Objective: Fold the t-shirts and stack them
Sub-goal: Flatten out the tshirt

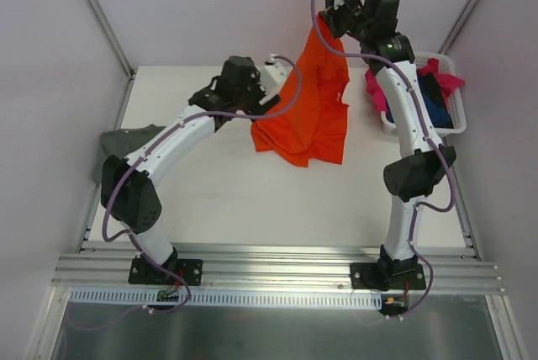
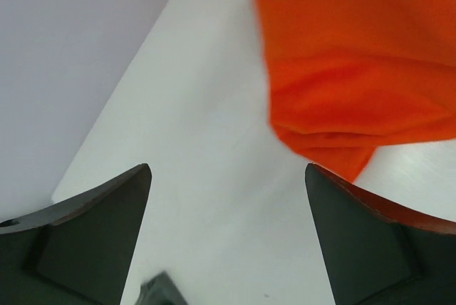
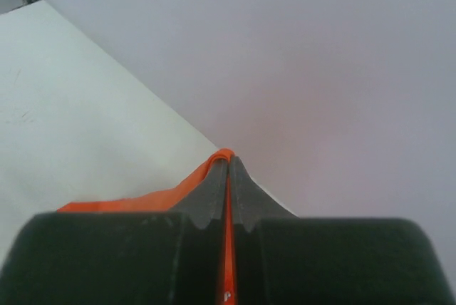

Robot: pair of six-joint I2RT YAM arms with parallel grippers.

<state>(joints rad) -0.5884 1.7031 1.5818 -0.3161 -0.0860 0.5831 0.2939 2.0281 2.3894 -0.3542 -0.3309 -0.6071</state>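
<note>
The orange t-shirt point(image 1: 307, 112) hangs from my right gripper point(image 1: 324, 23), which is raised high at the back of the table. The shirt's lower part drapes in folds on the table. In the right wrist view the gripper point(image 3: 228, 159) is shut on an edge of the orange cloth point(image 3: 142, 202). My left gripper point(image 1: 266, 105) is open and empty, well above the table just left of the shirt's lower edge. The left wrist view shows its jaws wide apart point(image 2: 226, 169), with the orange shirt point(image 2: 356, 70) ahead to the right. A grey-green shirt point(image 1: 126, 140) lies at the table's left edge.
A white slatted basket point(image 1: 458, 116) stands at the right edge of the table, behind my right arm. It holds a magenta shirt point(image 1: 445, 81) and a navy shirt point(image 1: 433, 103). Pale walls close in the table on the left, back and right.
</note>
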